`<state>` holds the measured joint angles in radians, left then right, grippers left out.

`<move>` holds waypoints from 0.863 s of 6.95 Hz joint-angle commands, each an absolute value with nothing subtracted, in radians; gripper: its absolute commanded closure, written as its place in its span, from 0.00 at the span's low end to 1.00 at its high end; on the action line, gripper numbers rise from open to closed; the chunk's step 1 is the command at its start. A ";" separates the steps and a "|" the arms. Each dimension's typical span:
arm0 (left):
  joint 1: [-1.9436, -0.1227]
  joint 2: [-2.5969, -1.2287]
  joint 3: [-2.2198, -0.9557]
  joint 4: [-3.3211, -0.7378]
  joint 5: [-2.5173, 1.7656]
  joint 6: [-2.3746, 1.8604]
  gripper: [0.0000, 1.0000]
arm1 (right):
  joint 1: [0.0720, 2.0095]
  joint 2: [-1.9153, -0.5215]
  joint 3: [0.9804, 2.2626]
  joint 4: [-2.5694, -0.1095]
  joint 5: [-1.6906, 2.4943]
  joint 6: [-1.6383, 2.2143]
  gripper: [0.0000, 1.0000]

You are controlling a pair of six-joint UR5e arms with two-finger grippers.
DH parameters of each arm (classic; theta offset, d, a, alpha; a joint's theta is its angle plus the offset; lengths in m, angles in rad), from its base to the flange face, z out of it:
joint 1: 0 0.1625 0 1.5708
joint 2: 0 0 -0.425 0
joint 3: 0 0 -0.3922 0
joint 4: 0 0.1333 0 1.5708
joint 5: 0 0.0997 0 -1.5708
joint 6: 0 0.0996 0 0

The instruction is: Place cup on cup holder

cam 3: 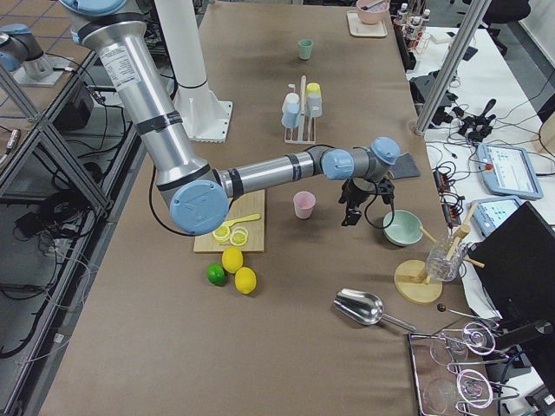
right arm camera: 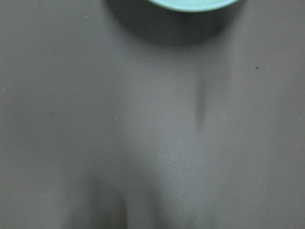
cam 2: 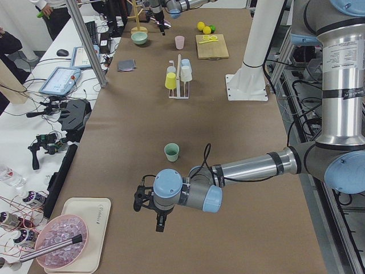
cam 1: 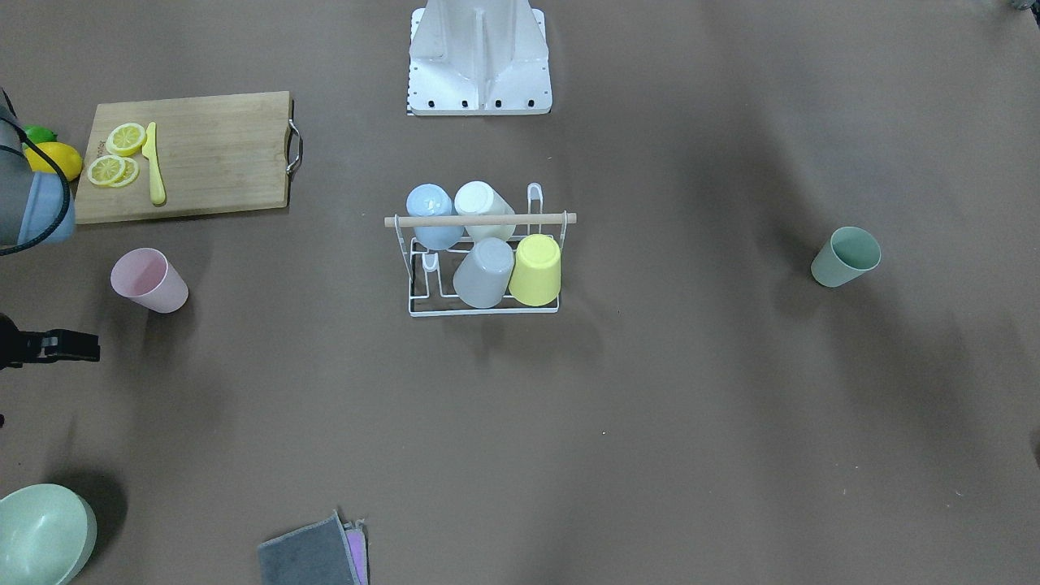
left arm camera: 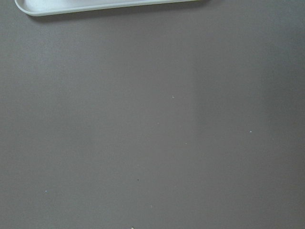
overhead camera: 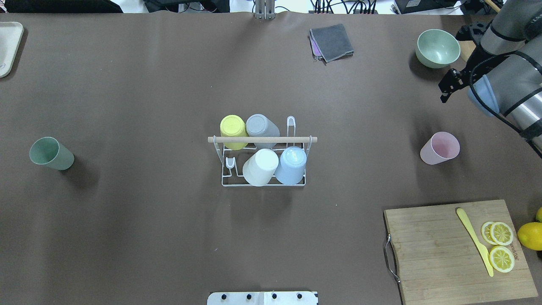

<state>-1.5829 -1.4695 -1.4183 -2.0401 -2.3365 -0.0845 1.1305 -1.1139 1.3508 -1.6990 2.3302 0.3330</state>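
The white wire cup holder [overhead camera: 262,140] with a wooden rod stands mid-table and holds a yellow, a grey, a white and a blue cup upside down. A pink cup [overhead camera: 439,148] stands on the robot's right side and a green cup [overhead camera: 51,153] on its left. My right gripper [overhead camera: 446,91] hovers between the pink cup and a green bowl, looks open and is empty. It also shows in the exterior right view [cam 3: 364,212]. My left gripper [cam 2: 159,222] shows only in the exterior left view, well above the table past the green cup [cam 2: 171,152]. It is open.
A green bowl [overhead camera: 438,48] sits at the far right. A wooden cutting board [overhead camera: 440,254] with lemon slices and a yellow knife lies near right, with whole lemons [overhead camera: 530,236] beside it. A grey cloth [overhead camera: 332,41] lies at the far edge, and a white tray [overhead camera: 8,46] at the far left.
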 commanded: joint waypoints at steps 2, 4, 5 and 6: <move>-1.582 -1.474 -1.411 -2.046 -2.330 -0.084 0.02 | 1.071 -1.043 1.263 -1.823 2.388 0.319 0.01; -1.585 -1.477 -1.431 -2.046 -2.330 -0.089 0.02 | 1.040 -0.978 1.180 -1.912 2.410 0.178 0.01; -1.583 -1.489 -1.422 -2.046 -2.329 -0.089 0.02 | 1.035 -0.936 1.120 -1.968 2.411 0.090 0.01; -1.583 -1.488 -1.424 -2.046 -2.330 -0.089 0.02 | 1.034 -0.933 1.117 -2.005 2.430 0.077 0.01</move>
